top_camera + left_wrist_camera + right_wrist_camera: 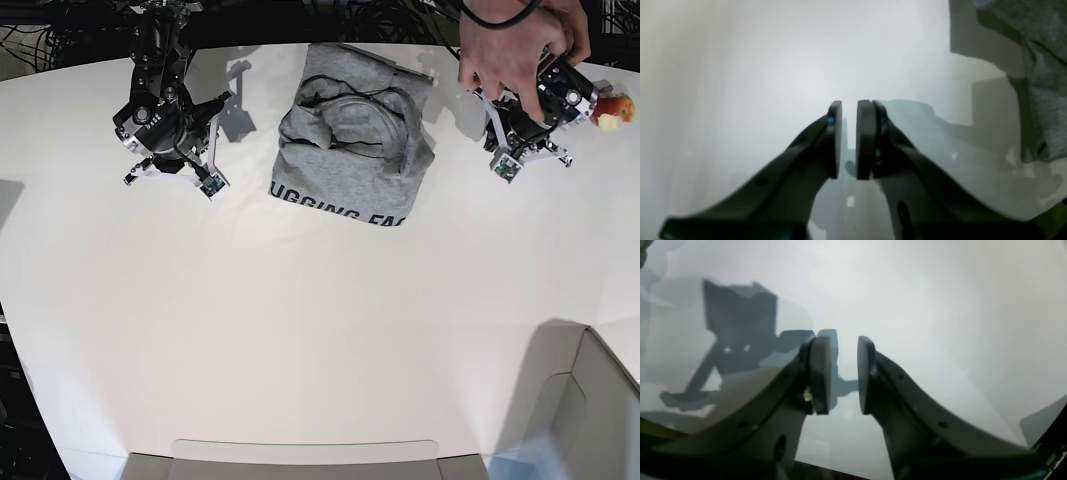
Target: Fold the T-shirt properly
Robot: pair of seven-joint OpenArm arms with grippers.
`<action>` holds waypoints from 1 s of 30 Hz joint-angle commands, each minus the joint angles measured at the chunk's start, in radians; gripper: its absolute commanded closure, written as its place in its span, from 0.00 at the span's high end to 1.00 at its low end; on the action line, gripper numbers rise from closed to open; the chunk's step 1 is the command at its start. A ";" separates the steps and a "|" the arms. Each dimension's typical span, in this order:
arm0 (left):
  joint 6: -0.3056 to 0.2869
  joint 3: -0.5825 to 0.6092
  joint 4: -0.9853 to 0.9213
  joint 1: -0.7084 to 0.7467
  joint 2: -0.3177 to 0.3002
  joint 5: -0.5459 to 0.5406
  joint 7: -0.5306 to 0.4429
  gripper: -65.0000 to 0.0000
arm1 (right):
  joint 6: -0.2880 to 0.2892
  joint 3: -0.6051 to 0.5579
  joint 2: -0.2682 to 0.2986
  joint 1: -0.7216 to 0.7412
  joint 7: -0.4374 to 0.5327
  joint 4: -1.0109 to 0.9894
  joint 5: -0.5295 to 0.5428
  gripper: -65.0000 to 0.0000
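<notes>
The heather-grey T-shirt (350, 150) lies loosely bunched at the back middle of the white table (300, 320). Its dark-trimmed neckline faces up and dark block lettering (340, 207) runs along its near edge. In the left wrist view an edge of the T-shirt (1047, 70) shows at the upper right. My left gripper (849, 106) hovers over bare table to one side of it, open by a narrow gap and holding nothing. My right gripper (844, 340) is open wider over bare table, with only a bit of cloth in view. In the base view the right arm (165, 115) stands left of the shirt and the left arm (530, 135) right of it.
A person's hand (515, 50) rests on the left arm at the back right. A small red and yellow object (615, 105) lies at the table's far right edge. A grey bin (575, 420) stands at the front right, and a flat grey tray (300, 460) sits at the front edge.
</notes>
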 commanded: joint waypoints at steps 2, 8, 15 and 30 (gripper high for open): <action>-0.001 0.006 0.018 -0.007 -0.008 -0.020 -0.010 0.12 | 0.011 0.003 0.002 0.017 0.006 0.018 0.000 0.22; -0.001 0.007 0.018 -0.007 -0.008 -0.020 -0.010 0.12 | 0.011 0.077 -0.001 0.066 0.007 0.021 0.000 0.22; -0.001 0.007 0.018 -0.007 -0.008 -0.020 -0.010 0.12 | 0.011 0.154 0.002 0.111 0.011 0.022 0.000 0.22; -0.001 0.007 0.018 -0.007 -0.008 -0.020 -0.010 0.12 | 0.011 0.186 -0.096 -0.006 0.710 0.028 -0.034 0.22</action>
